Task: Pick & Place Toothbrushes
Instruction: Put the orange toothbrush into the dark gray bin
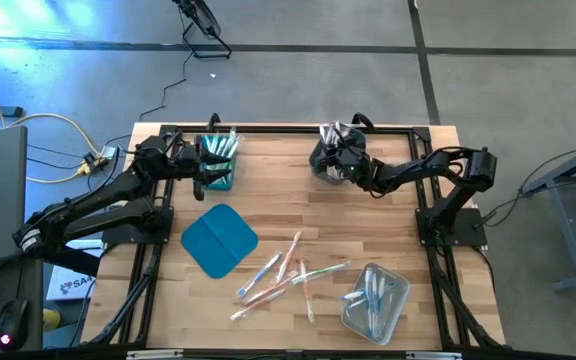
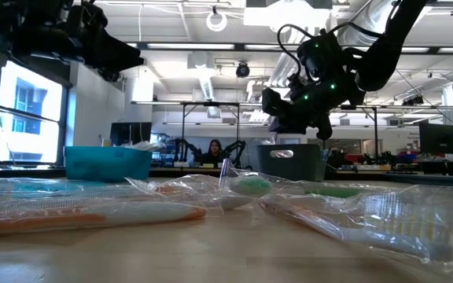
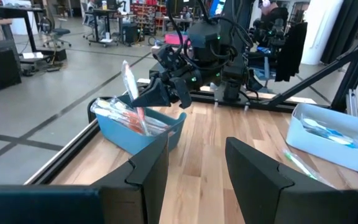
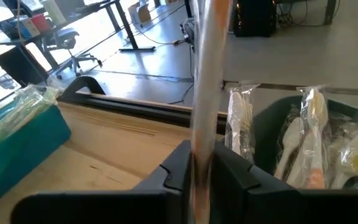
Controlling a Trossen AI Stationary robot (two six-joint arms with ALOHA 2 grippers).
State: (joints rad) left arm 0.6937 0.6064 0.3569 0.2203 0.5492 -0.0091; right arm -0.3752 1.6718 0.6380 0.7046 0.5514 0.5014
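Teal bin (image 1: 217, 160) at table's far-left edge, left gripper (image 1: 205, 165) over it, fingers apart, empty. Loose toothbrushes (image 1: 286, 275) near front edge, unsorted. Right gripper (image 4: 202, 167) pinches wrapped toothbrush (image 4: 205, 81) above grey bin (image 1: 326, 158), apparently for drop.

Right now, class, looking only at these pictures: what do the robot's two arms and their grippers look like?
Both arms are black, jointed links on black bases midway along the table's left and right sides. The left gripper ends in two broad, flat, matte black fingers with angled tips. The right gripper has the same dark fingers; its wrist carries small green lights and looping black cables. No readable markings show.
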